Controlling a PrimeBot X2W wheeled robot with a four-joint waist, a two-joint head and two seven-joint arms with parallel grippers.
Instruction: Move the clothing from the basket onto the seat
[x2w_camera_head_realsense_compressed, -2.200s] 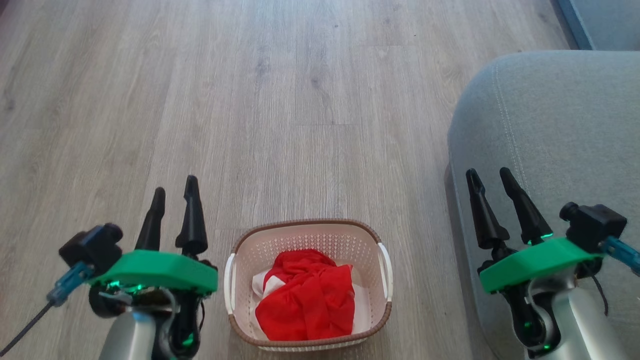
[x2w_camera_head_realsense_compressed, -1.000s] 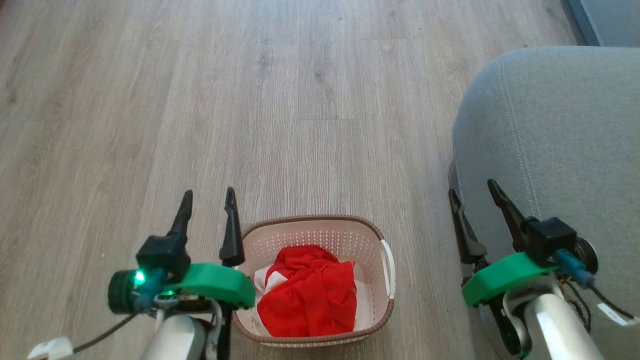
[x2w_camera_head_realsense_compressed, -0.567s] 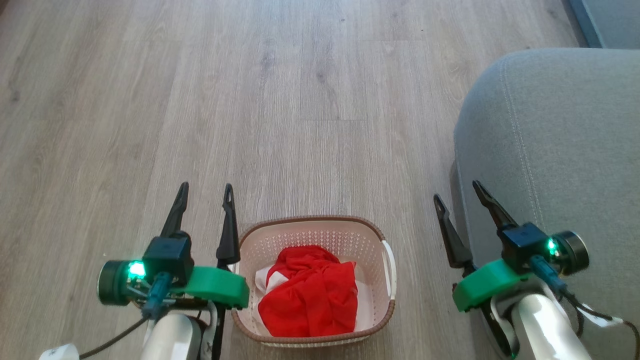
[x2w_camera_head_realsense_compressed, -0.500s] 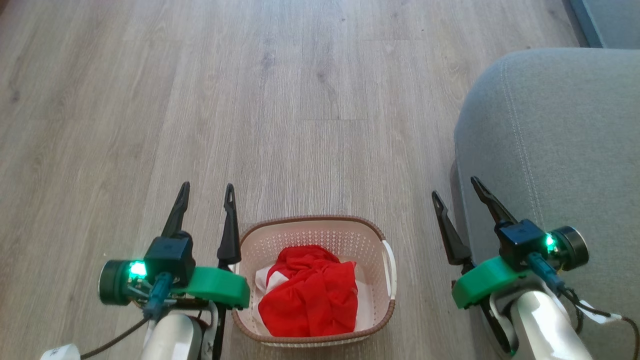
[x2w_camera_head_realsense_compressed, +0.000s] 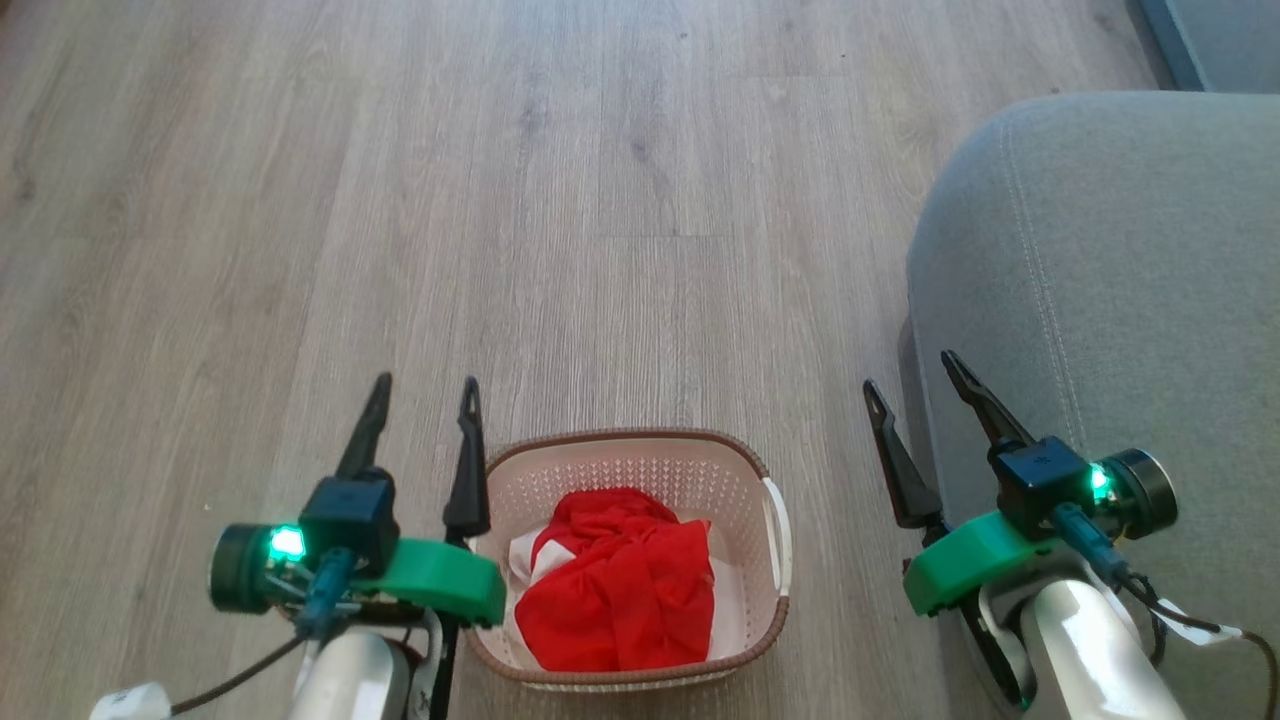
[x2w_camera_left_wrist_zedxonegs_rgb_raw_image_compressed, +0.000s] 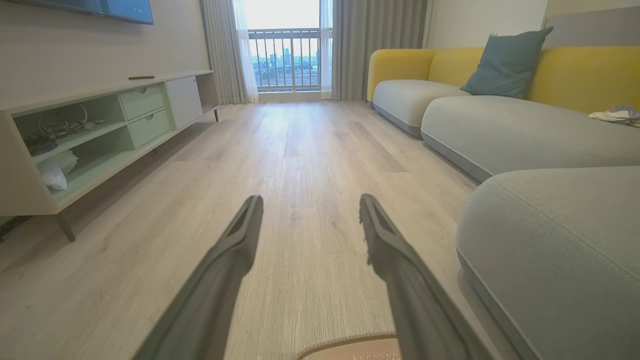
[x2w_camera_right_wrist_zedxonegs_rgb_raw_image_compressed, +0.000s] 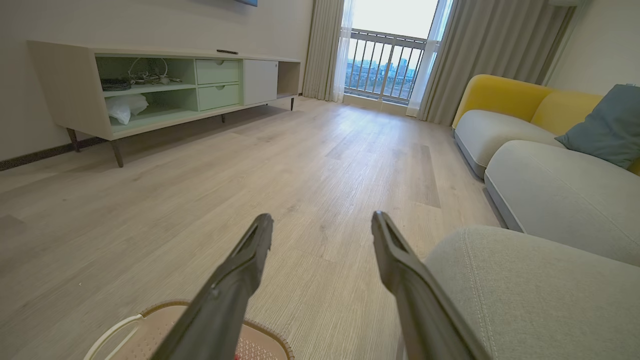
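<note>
The right claw (x2w_camera_right_wrist_zedxonegs_rgb_raw_image_compressed: 321, 220) stands with its two dark fingers (x2w_camera_right_wrist_zedxonegs_rgb_raw_image_compressed: 235, 280) spread wide and nothing between them, above a pale wooden floor (x2w_camera_right_wrist_zedxonegs_rgb_raw_image_compressed: 310, 150). Below and left of the claw, partly behind its left finger, is the basket (x2w_camera_right_wrist_zedxonegs_rgb_raw_image_compressed: 167, 303), showing its brown rim and one white handle. The grey seat (x2w_camera_right_wrist_zedxonegs_rgb_raw_image_compressed: 530, 295) is just right of the claw, its rounded corner behind the right finger. Far ahead to the left is a long low cabinet (x2w_camera_right_wrist_zedxonegs_rgb_raw_image_compressed: 165, 85); ahead to the right is a grey and yellow sofa (x2w_camera_right_wrist_zedxonegs_rgb_raw_image_compressed: 560, 190).
</note>
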